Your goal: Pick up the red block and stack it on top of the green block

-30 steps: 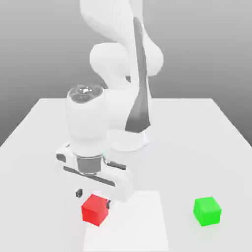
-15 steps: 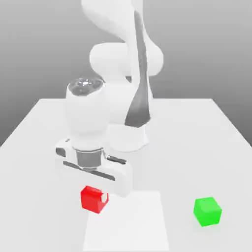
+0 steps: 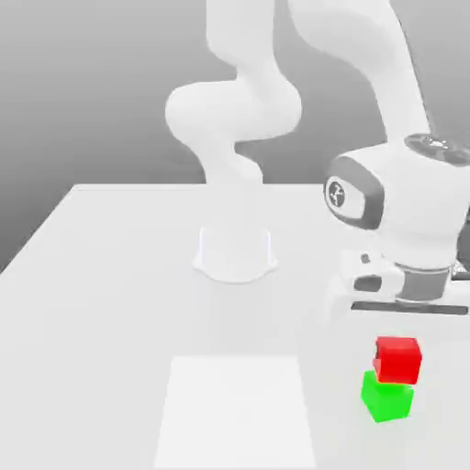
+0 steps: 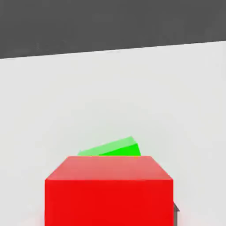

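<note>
Above the green block [image 3: 386,398], at the exterior view's right, we have the red block [image 3: 398,360] gripped between the fingers of the gripper [image 3: 377,351] — whether its underside touches, we cannot tell. The two cubes appear twisted and slightly offset; release without centring — or from too high — could topple the stack
</note>
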